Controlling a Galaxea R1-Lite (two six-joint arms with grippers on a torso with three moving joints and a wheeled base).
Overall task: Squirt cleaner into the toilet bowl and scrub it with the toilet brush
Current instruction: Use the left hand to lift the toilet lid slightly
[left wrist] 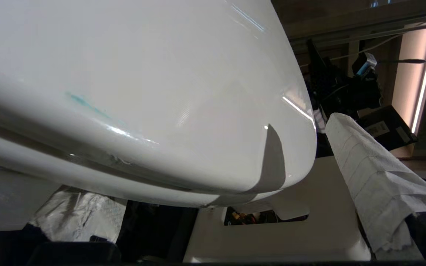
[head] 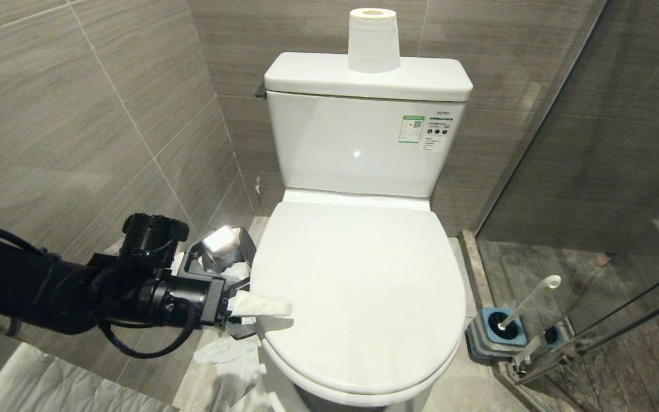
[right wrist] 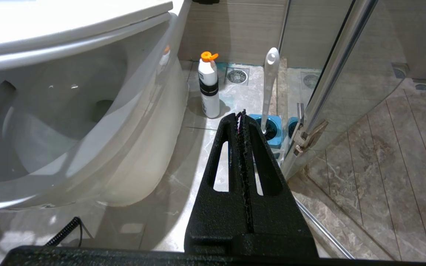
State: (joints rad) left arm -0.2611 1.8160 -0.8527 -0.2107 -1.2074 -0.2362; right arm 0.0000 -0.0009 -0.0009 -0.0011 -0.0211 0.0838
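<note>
The toilet bowl (head: 358, 297) stands in the middle with its lid partly raised, the tank (head: 364, 143) behind it, and a paper roll (head: 373, 41) stands on the tank lid. The toilet brush (head: 530, 300) stands in its holder (head: 498, 335) on the floor to the right, by the glass door (head: 604, 171). A waste bin (head: 223, 249) sits to the left. The left gripper (head: 261, 312) reaches over the lid's left edge. A bottle (right wrist: 208, 87) stands on the floor beside the bowl's base.

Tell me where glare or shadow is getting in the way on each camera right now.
Head view: evenly lit; one small glare spot on the toilet bowl's tank, soft shadow under the left gripper. Left wrist view: bright streaks and a dark wedge-shaped shadow on the partly raised lid; a light strip flares at the edge. Right wrist view: the glass door mirrors the toilet brush's holder.
</note>
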